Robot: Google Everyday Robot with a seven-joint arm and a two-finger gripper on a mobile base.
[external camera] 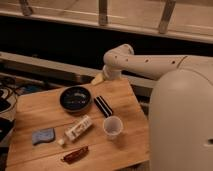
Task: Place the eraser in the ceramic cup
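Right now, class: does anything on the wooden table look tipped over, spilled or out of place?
Only the white bottle lies on its side, in front of the dark bowl and left of the white cup, which stands upright. Nothing looks spilled. The gripper is at the table's far edge, beyond the bowl.

White, smooth, rounded arm (150,64) with dark-dotted joint; pale end effector (98,78) beside the table's (40,107) rear edge.

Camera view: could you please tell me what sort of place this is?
Probably an indoor test area: a wooden table holding a cup and dark bowl, a railing behind; the gripper is at its far edge.
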